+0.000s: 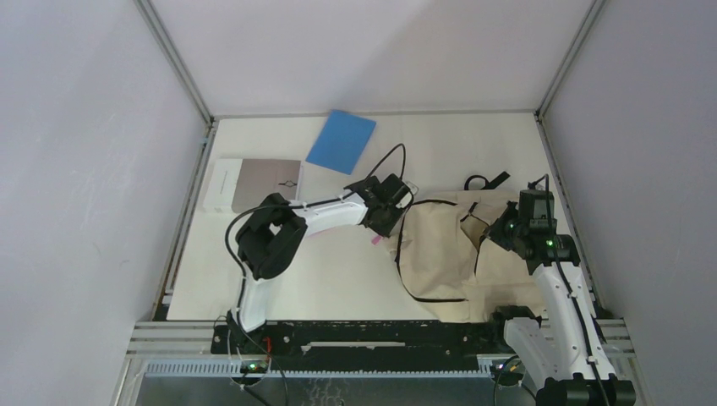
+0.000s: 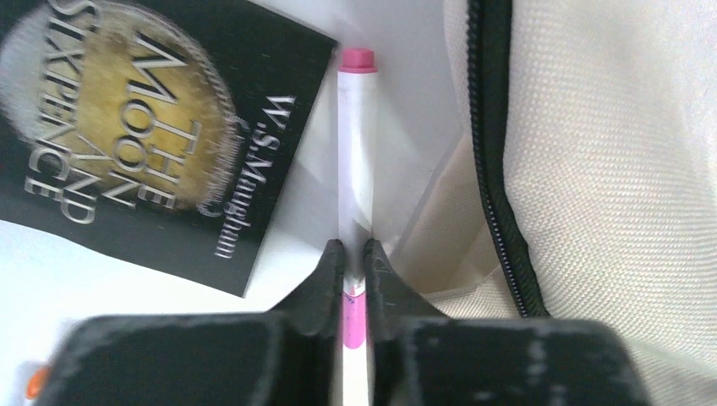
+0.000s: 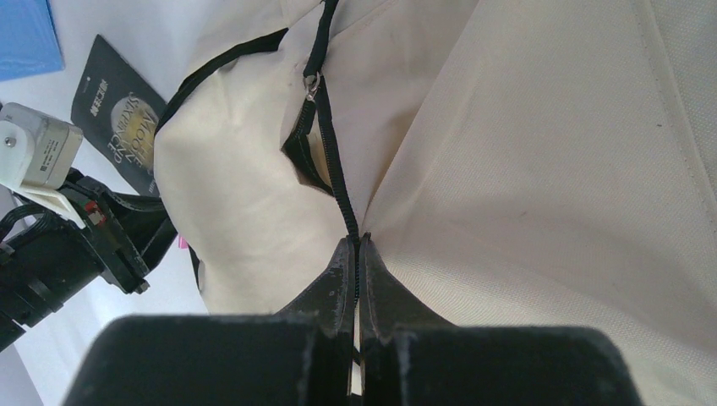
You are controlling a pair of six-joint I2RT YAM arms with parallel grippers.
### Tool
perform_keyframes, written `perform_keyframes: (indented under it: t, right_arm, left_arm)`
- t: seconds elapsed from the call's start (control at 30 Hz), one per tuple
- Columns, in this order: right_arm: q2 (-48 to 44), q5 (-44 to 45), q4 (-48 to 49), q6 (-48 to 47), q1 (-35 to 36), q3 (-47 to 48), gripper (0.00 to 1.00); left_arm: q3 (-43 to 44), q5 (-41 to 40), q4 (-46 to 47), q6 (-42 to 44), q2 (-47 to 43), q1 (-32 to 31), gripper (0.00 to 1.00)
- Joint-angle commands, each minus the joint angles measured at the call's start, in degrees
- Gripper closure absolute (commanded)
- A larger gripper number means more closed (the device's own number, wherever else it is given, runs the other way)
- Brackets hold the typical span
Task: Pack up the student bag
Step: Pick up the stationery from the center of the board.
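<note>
The cream student bag (image 1: 448, 254) lies at the right of the table, black zipper lines across it. My left gripper (image 2: 353, 254) is shut on a white pen with a pink cap (image 2: 355, 152), held at the bag's left edge (image 2: 592, 169); in the top view this gripper (image 1: 385, 222) is at the bag's left side. My right gripper (image 3: 356, 247) is shut on the bag's black zipper edge (image 3: 338, 182) and lifts the fabric; in the top view it (image 1: 507, 233) is over the bag's upper right. A small gap in the zipper (image 3: 303, 152) shows.
A black book, "The Moon and Sixpence" (image 2: 144, 127), lies under the left gripper. A blue notebook (image 1: 341, 141) and a grey-and-white book (image 1: 254, 183) lie at the back left. Black straps (image 1: 486, 180) stick out behind the bag. Walls close in left, right and behind.
</note>
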Motion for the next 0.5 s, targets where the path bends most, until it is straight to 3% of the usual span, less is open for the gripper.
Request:
perform_keyframes:
  t: [0.0, 0.3, 0.47]
  right_arm:
    - [-0.5, -0.8, 3.4, -1.1, -0.3, 1.4, 1.00]
    - [0.0, -1.5, 3.6, -1.5, -0.4, 2.4, 1.00]
    - [0.7, -1.8, 4.2, -1.5, -0.3, 2.4, 1.00]
  left_arm:
    - [2.3, -0.7, -2.1, -0.9, 1.0, 0.2, 1.00]
    - [3.6, 0.2, -4.4, -2.6, -12.6, 2.8, 1.00]
    - [4.3, 3.9, -5.9, -3.6, -15.7, 2.8, 1.00]
